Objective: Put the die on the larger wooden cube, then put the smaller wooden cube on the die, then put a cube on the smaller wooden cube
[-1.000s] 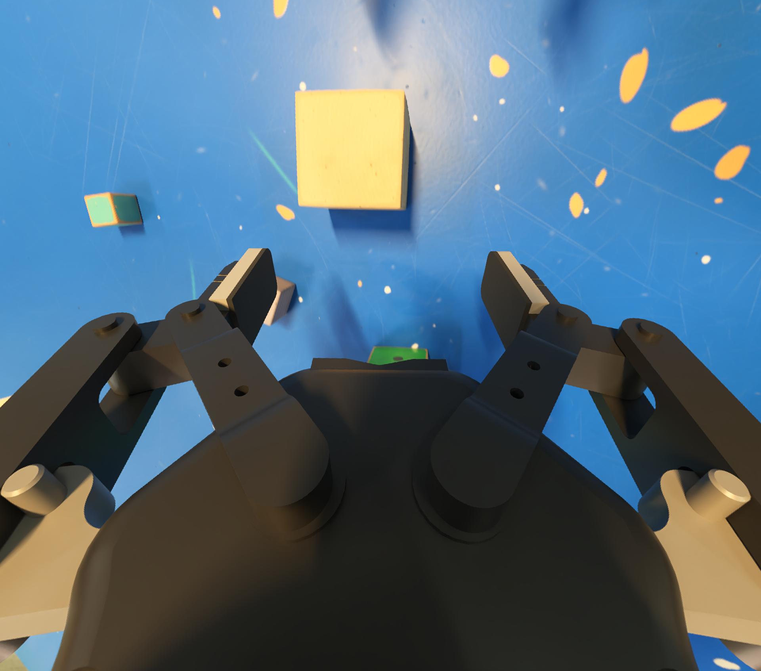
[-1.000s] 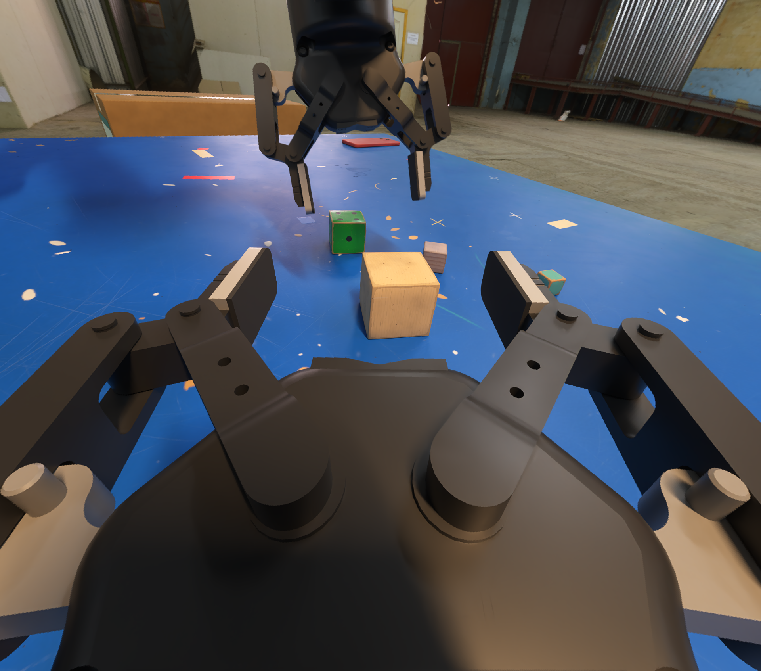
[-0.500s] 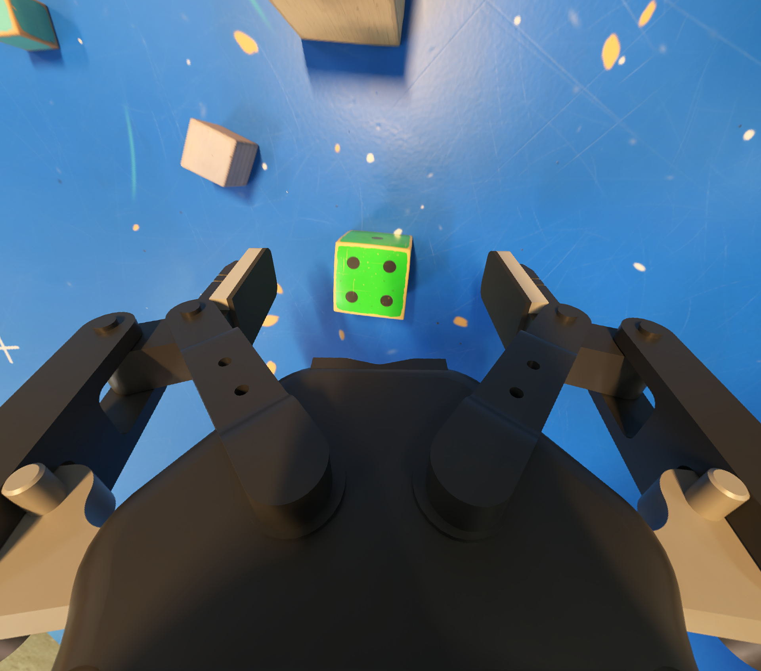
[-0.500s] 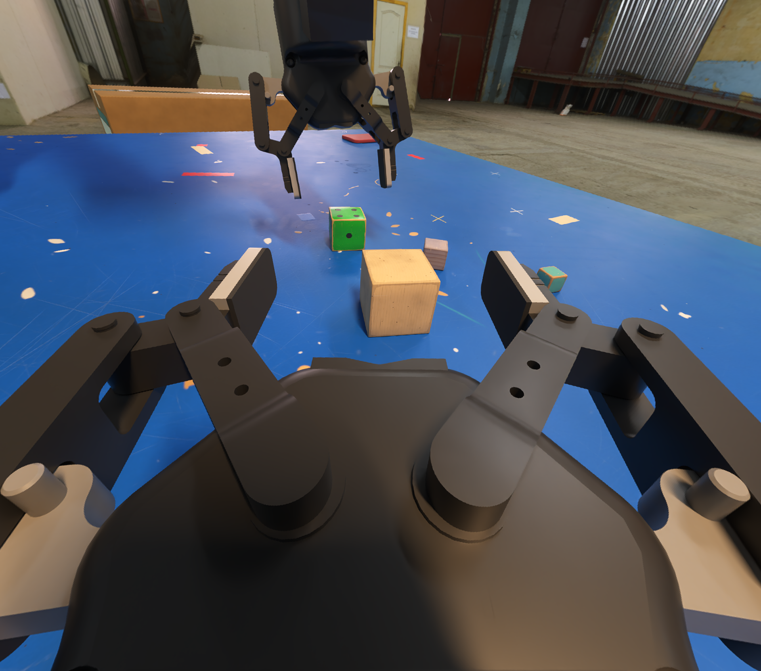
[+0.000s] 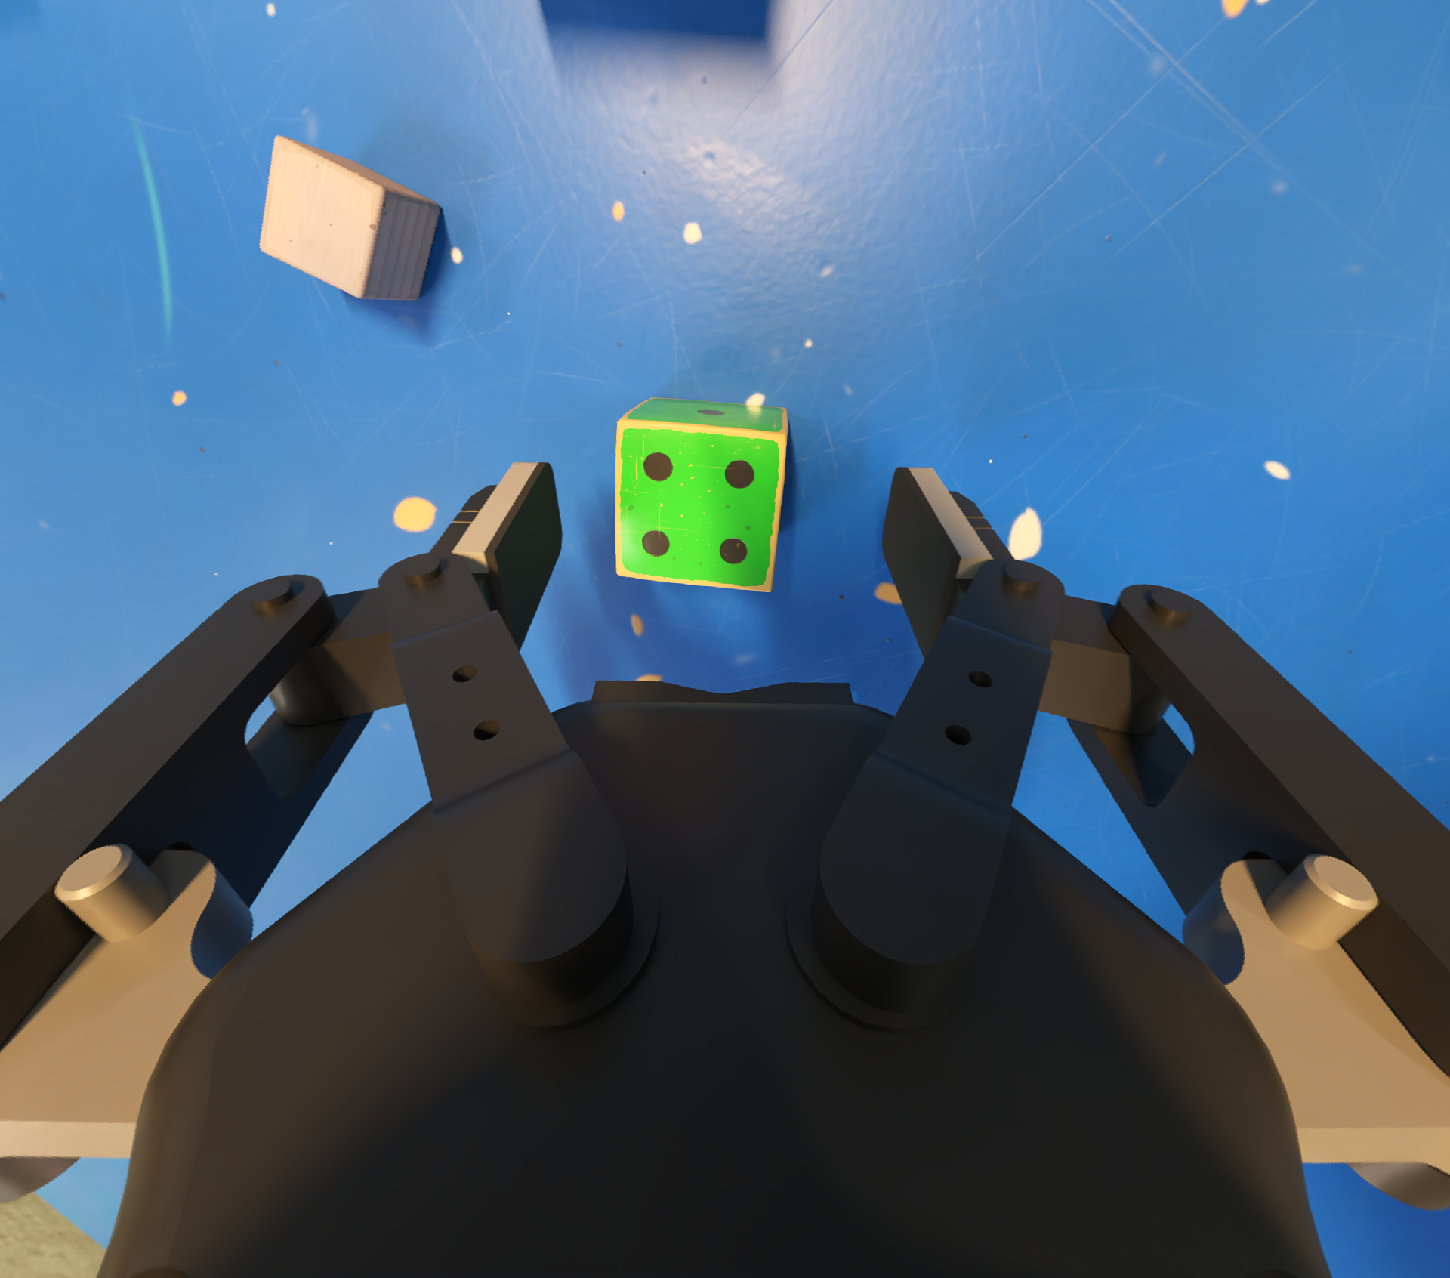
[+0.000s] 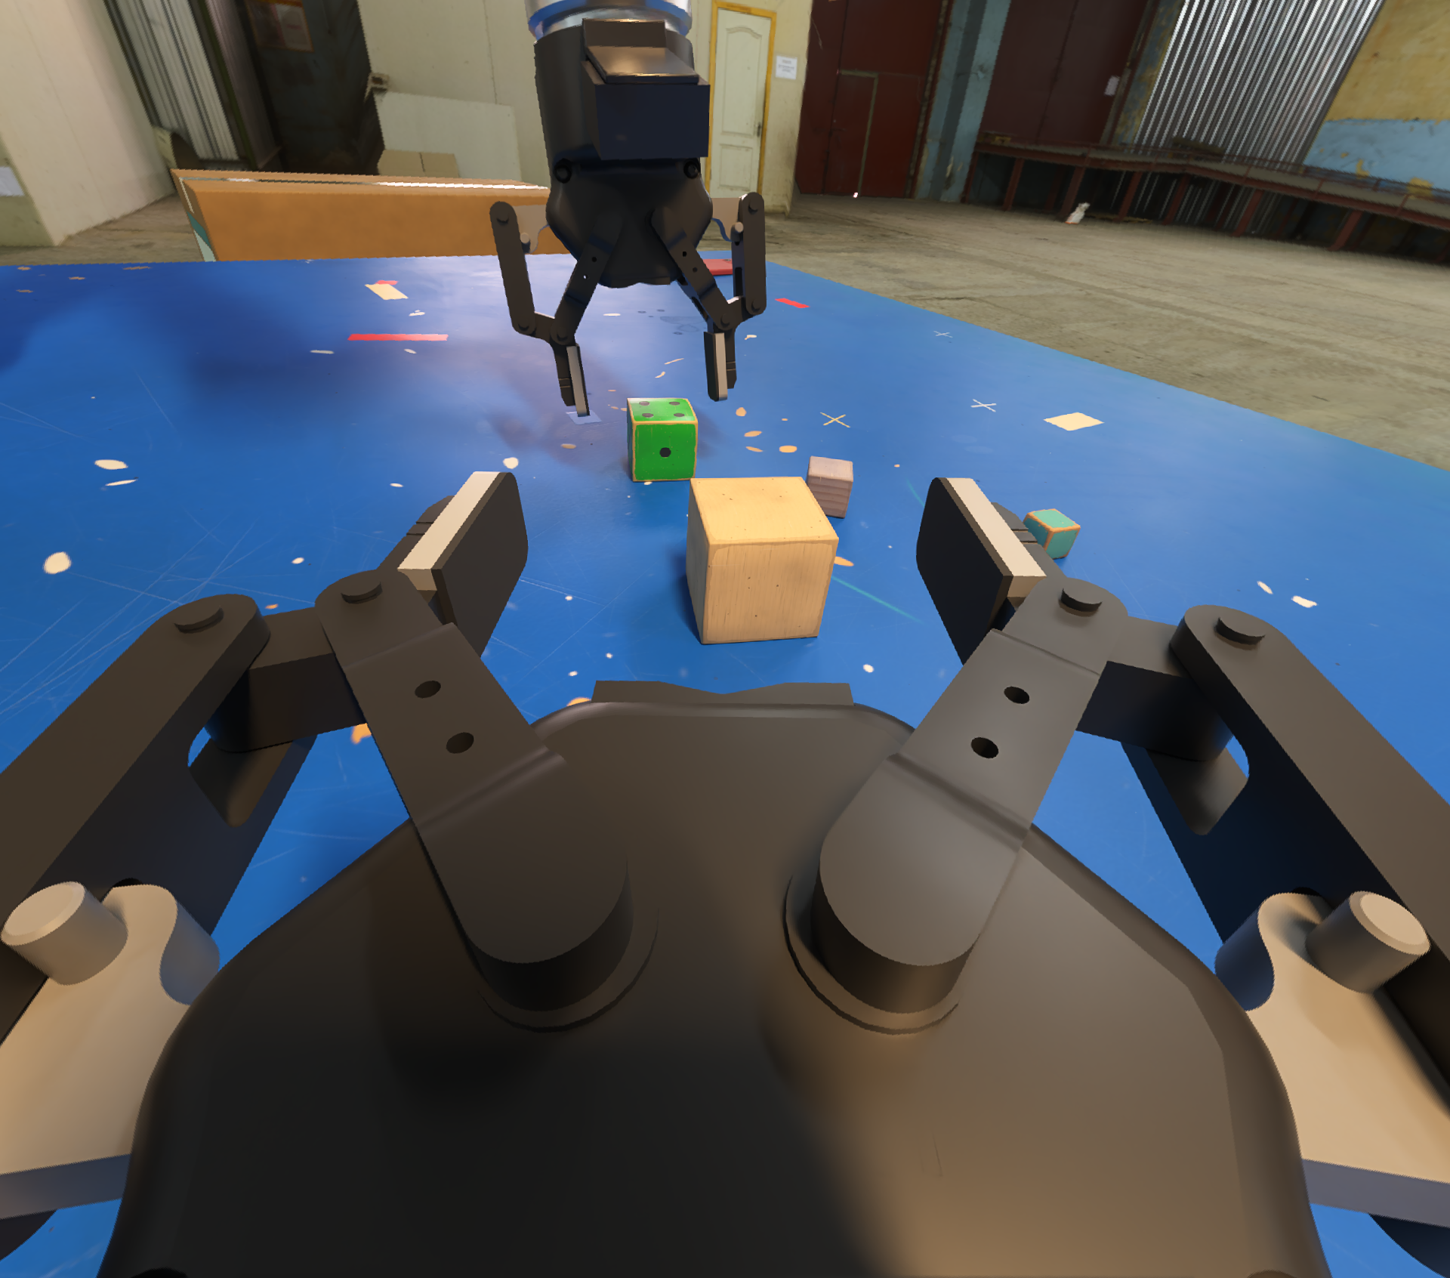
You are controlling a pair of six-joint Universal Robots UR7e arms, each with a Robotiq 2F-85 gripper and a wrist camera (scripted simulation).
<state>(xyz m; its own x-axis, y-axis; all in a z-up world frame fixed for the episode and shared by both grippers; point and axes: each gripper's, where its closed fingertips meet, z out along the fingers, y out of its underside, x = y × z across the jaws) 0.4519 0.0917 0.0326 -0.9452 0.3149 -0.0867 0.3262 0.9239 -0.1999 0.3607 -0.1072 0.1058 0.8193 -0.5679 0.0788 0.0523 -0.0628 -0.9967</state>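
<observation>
Left gripper (image 5: 722, 518) hangs over the green die (image 5: 698, 495), jaws wide, gripping nothing. Right gripper (image 6: 722, 534) likewise spread and empty. Die sits mid-worktop (image 5: 1098, 299).

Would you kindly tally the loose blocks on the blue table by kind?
Green die with black pips: 1
Plain wooden cubes: 2, the larger tan one and the smaller pale one
Teal-faced small cube: 1
Total: 4

green die (image 5: 698, 503) on blue table (image 5: 1098, 259), between spread fingers of left tool (image 5: 722, 518)
</observation>
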